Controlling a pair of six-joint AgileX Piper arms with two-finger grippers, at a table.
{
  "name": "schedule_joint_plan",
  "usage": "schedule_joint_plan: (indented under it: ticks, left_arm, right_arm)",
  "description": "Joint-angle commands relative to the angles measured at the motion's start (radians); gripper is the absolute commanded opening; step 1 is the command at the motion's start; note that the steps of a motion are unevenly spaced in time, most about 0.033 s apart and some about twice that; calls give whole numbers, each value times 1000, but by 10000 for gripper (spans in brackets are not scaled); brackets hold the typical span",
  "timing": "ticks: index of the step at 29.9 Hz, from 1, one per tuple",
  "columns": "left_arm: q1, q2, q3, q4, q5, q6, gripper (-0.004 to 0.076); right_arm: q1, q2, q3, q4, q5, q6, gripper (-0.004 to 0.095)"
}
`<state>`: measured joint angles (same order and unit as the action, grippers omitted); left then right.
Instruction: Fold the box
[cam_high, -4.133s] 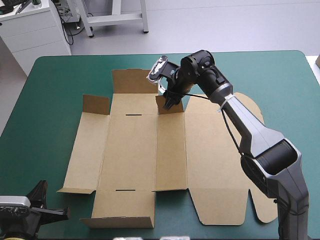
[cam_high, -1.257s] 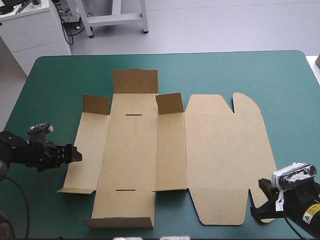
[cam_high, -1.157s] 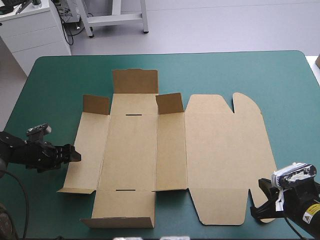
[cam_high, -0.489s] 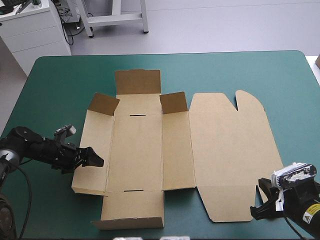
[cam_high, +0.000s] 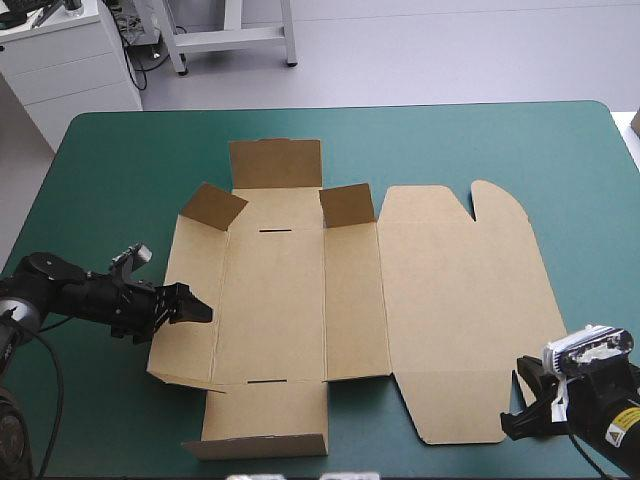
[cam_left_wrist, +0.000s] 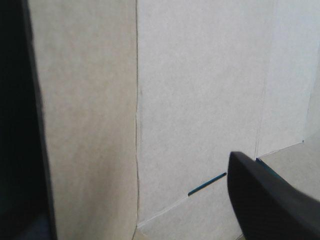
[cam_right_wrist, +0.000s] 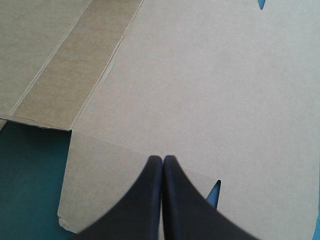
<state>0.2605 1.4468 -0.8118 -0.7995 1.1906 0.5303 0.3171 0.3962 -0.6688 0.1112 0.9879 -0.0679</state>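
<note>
Brown box (cam_high: 350, 290) lies opened out mid-table on the teal-green cover (cam_high: 120, 170), far flaps standing, left side panel tilted up a bit. Left gripper (cam_high: 190, 305) is at that panel's outer edge, fingers spread. Right gripper (cam_right_wrist: 163, 159) sits pressed together over the box's near right corner.

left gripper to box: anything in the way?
Nothing visible stands in the way. In the high view the left gripper is right at the box, jaws apart, reaching over the outer edge of its left side panel. No other object shows between them in the high view or the left wrist view.
</note>
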Motion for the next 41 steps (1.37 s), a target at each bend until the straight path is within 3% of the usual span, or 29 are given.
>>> schedule_joint_plan:
  ticks: [1,11,14,18,25,30,36,41]
  left_arm:
    - [-4,-26,-12,-61,115,-15,470]
    - [-4,-26,56,-86,99,-1,398]
    - [-4,-26,56,-86,99,-1,270]
    - [-4,-26,56,-67,99,0,-36]
    - [-4,-26,44,-62,114,21,-32]
    - [-4,-26,-78,9,114,-51,-32]
    - [-111,-22,-313,316,114,-217,-32]
    - [-325,-14,-539,666,111,-329,-32]
  right_arm:
    - [-3,9,-24,7,-64,-2,-23]
    - [-3,9,-24,7,-64,-2,-23]
    - [-3,9,-24,7,-64,-2,-23]
    - [-3,9,-24,7,-55,-2,-23]
    - [-3,9,-24,7,-5,-2,-23]
    - [-3,9,-24,7,3,-2,-23]
    - [-3,9,-24,7,3,-5,-23]
    - [-3,9,-24,7,5,-5,-23]
